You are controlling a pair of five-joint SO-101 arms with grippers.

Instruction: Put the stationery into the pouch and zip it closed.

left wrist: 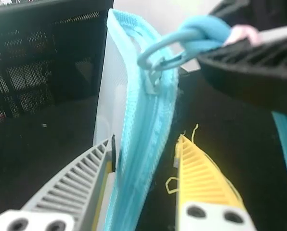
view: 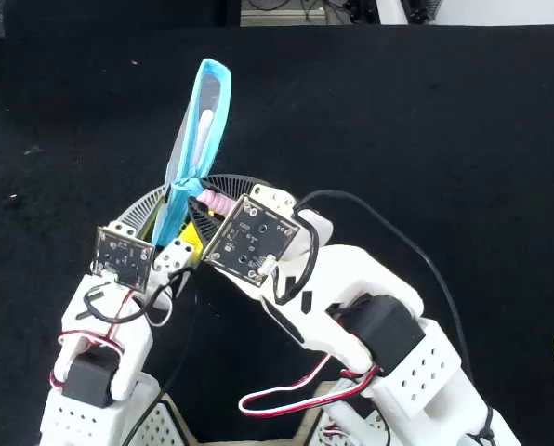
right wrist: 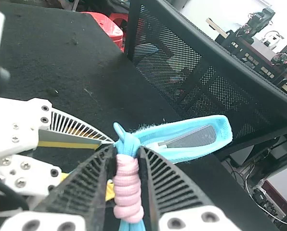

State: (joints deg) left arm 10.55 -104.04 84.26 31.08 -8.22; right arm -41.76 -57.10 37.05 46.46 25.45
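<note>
Now the left gripper (left wrist: pixel 141 192) holds its fingers (left wrist: pixel 76 183) open around the blue pouch (left wrist: pixel 143 120); the right gripper (right wrist: pixel 126 151) pinches what seems its pink zipper cord (right wrist: pixel 126 192), the pouch stretching away from both.

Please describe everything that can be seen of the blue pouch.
The pouch is light blue, seemingly fabric, with a pale mesh panel and a zip along its edge. It is held on edge over the black table. The left tool is open around one end. A blue loop runs from its metal zip puller to a pink cord, which the right tool pinches. I cannot tell whether the zip is closed.
</note>
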